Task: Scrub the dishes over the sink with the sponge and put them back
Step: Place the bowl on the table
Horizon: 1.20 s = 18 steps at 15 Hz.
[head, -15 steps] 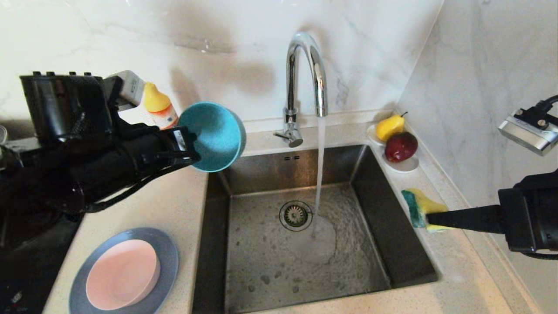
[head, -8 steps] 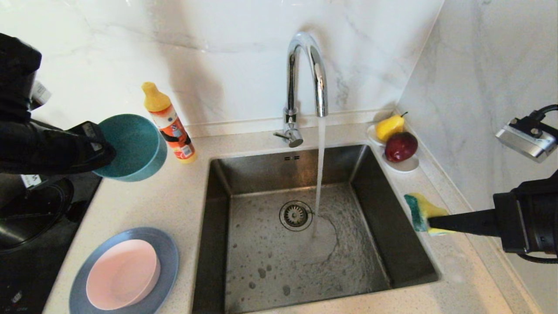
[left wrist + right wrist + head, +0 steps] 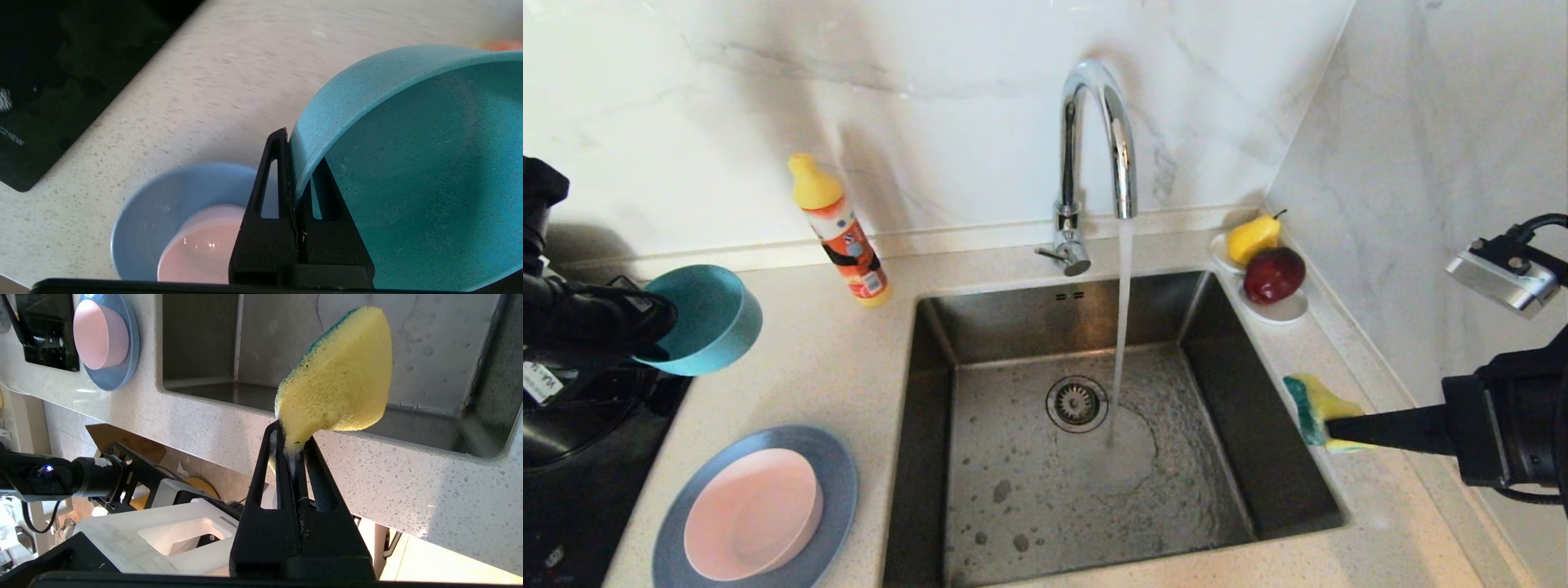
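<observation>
My left gripper [image 3: 654, 320] [image 3: 295, 157] is shut on the rim of the teal bowl [image 3: 704, 318] [image 3: 412, 163], held tilted above the counter at the far left, beyond the stacked dishes. The pale pink bowl [image 3: 752, 514] [image 3: 202, 249] sits inside the grey-blue plate [image 3: 837, 482] [image 3: 151, 212] near the counter's front left. My right gripper [image 3: 1331, 429] [image 3: 291, 441] is shut on the yellow sponge [image 3: 1319, 404] [image 3: 335, 388] with its green face, over the counter strip at the sink's [image 3: 1241, 408] right edge.
The chrome tap [image 3: 1094, 147] runs water into the basin near the drain strainer [image 3: 1076, 403]. An orange bottle with a yellow cap [image 3: 837, 233] stands behind the sink's left corner. A white saucer [image 3: 1286, 309] with pear and apple is at the back right. A black hob [image 3: 572, 474] lies at the left.
My left arm has swung the teal bowl leftward and lower, from beside the tap to the counter's far left, uncovering the orange bottle. The right gripper with the sponge has barely shifted.
</observation>
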Tool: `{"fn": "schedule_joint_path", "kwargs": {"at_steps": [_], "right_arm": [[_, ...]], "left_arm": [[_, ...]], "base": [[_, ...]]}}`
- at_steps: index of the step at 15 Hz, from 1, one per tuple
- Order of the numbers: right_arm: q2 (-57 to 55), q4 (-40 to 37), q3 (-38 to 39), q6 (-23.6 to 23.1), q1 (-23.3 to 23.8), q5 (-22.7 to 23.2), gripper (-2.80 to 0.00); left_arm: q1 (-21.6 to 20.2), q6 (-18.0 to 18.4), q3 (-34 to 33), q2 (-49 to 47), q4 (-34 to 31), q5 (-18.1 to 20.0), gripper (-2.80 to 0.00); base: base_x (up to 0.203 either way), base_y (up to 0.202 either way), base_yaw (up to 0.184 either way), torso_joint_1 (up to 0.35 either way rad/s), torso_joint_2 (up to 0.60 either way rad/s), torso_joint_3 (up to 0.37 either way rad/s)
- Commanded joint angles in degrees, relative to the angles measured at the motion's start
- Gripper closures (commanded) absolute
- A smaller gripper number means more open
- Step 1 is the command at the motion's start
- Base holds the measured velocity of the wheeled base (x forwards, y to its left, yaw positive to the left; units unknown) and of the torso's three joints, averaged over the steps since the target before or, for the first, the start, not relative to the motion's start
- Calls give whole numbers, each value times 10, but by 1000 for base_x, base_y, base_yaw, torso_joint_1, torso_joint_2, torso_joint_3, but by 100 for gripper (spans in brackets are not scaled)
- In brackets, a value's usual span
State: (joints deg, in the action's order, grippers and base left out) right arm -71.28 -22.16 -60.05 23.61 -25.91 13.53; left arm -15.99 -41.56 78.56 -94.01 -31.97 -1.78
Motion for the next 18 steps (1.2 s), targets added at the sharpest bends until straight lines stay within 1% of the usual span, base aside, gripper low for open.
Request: {"fn": "schedule_joint_path", "kwargs": {"at_steps": [1, 4, 6, 7, 10, 14, 15, 18], "right_arm": [[-2, -1, 6, 1, 0, 1, 0], [-7, 1, 6, 1, 0, 2, 0], [-4, 0, 5, 1, -1, 2, 0], [-4, 0, 2, 1, -1, 2, 0], [-7, 1, -1, 1, -1, 2, 0], [-2, 1, 1, 1, 0, 2, 0], [-2, 1, 4, 1, 0, 2, 0], [0, 1, 6, 1, 0, 2, 0]], "left_arm": [[-25, -13, 0, -63, 12, 2, 0], [-46, -20, 2, -114, 59, 18, 0], [-53, -37, 6, -149, 81, 21, 0], [-53, -40, 6, -166, 89, 21, 0], [-55, -45, 18, -200, 95, 22, 0], [-55, -46, 33, -201, 94, 20, 0], [-55, -46, 38, -199, 94, 20, -280], [-57, -49, 45, -174, 93, 22, -280]], "base": [[0, 0, 0, 0, 0, 0], [0, 0, 0, 0, 0, 0], [0, 0, 0, 0, 0, 0], [0, 0, 0, 0, 0, 0], [0, 0, 0, 0, 0, 0], [0, 0, 0, 0, 0, 0], [0, 0, 0, 0, 0, 0], [0, 0, 0, 0, 0, 0]]}}
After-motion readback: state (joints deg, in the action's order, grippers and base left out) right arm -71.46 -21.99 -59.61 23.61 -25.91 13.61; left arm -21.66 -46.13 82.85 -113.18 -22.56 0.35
